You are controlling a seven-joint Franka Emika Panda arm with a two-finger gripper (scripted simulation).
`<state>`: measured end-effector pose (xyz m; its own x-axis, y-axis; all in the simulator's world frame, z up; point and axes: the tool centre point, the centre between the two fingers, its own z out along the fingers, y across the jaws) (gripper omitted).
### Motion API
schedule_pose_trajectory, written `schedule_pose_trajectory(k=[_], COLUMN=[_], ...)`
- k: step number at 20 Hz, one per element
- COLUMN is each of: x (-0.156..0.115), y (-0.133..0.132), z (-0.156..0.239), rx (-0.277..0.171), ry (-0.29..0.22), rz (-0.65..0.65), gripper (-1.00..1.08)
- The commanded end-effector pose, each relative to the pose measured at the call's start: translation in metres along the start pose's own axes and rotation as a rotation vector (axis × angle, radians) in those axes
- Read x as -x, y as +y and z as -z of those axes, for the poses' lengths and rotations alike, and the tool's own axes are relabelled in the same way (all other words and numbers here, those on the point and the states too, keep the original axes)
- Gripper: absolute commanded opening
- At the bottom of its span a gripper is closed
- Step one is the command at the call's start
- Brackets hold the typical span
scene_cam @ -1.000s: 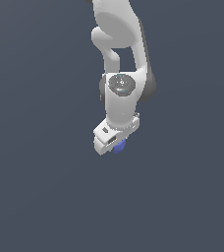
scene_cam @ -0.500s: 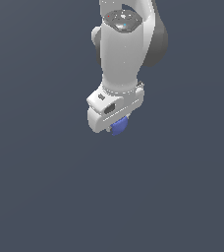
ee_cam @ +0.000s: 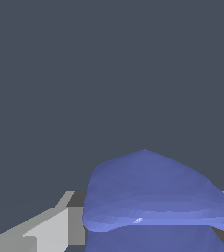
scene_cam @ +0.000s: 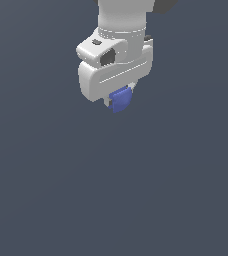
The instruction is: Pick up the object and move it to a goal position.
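While lump point(scene_cam: 121, 99) sits clenched in my gripper point(scene_cam: 119, 101), pickup judged done; carry to goal remains. No goal marker, no bench edge visible.

A bare simulated scene: flat grey-blue backdrop point(scene_cam: 46, 190) everywhere, with no room or furniture shown

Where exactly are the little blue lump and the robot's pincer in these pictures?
blue lump point(scene_cam: 121, 99): exterior view, on its faceted face showing below the white hand.
blue lump point(ee_cam: 153, 192): wrist view, on its broad upper surface.
pincer point(scene_cam: 119, 102): exterior view, between the mostly hidden fingertips, closed on the lump.
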<state>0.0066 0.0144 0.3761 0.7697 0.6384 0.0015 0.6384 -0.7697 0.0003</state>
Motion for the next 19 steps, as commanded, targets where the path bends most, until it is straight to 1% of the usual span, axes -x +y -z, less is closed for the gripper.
schedule_pose_trajectory(k=[1,5,10,14,19], x=[0.002,0.004,0.005,0.005,0.005], y=[0.0,0.0,0.001,0.002,0.002], z=[0.025,0.055,0.08,0.091,0.095], rx=[-0.001,-0.001,-0.001,0.0,0.0], ry=[-0.001,-0.001,-0.001,-0.001,-0.001], rz=[0.0,-0.001,-0.001,-0.002,-0.002], gripper=[-1.0,-1.0,-1.0,-1.0,-1.0])
